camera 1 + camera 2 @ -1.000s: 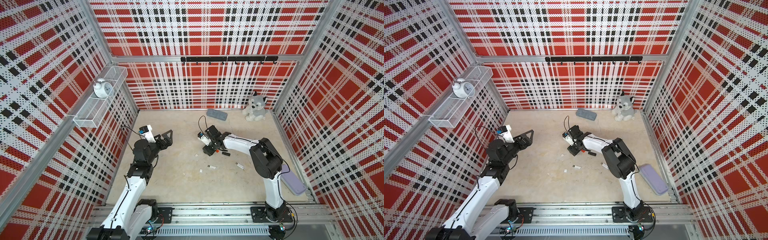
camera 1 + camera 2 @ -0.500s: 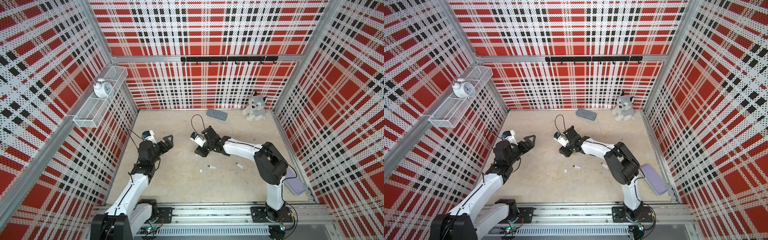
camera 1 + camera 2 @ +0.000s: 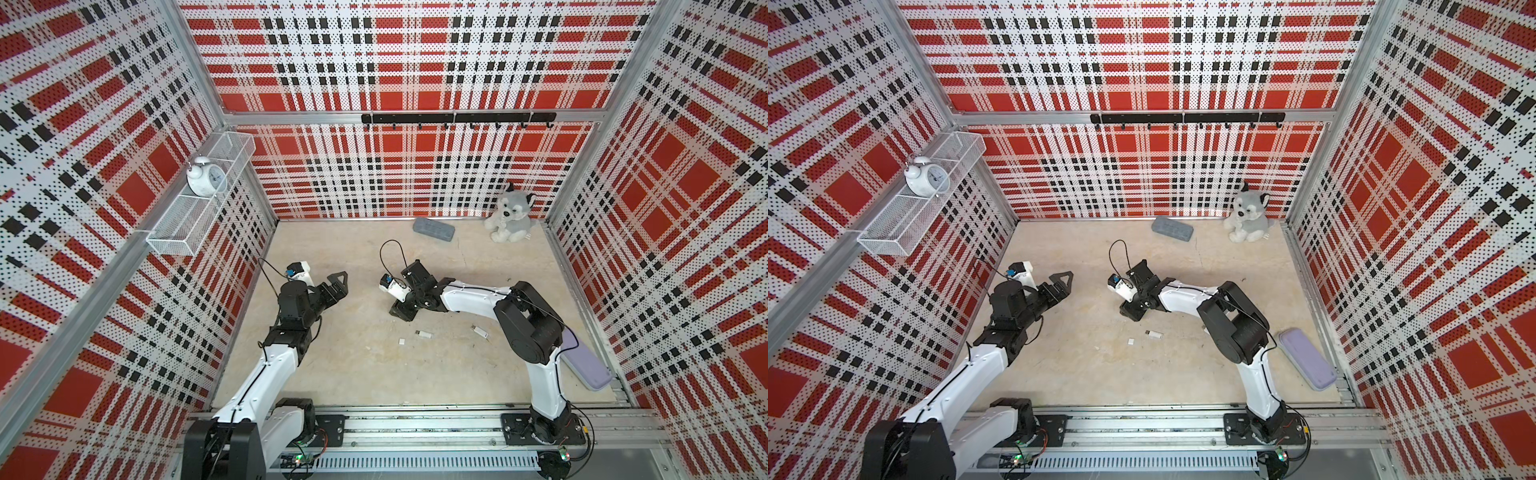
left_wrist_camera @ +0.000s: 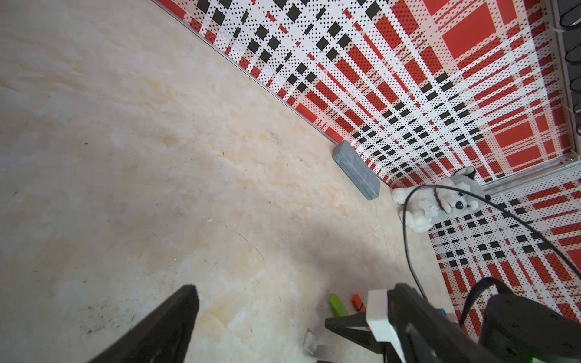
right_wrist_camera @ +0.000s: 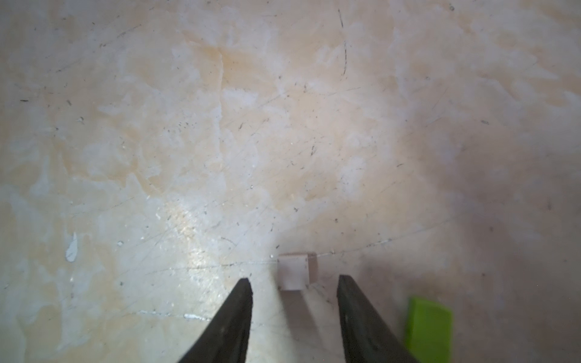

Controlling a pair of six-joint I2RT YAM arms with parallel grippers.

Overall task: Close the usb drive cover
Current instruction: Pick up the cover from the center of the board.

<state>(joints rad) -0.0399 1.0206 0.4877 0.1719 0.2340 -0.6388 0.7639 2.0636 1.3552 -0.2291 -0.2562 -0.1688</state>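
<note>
At the table's (image 3: 353,365) left, my left gripper (image 3: 338,286) hangs wide open. Mid-table, my right gripper (image 5: 294,280) straddles the pale usb cover (image 5: 292,267), jaws apart, not touching. Looks light, stiff, slippery: I'd pinch its flat sides. Green stick (image 5: 429,327) just beside.

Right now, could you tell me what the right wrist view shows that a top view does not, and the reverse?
Only the right wrist view: a small pale block between the open right gripper's fingertips, untouched, and a green piece nearby. Only a top view: the open left gripper, a white USB drive, the plush husky. Both: the right gripper and the beige tabletop.
</note>
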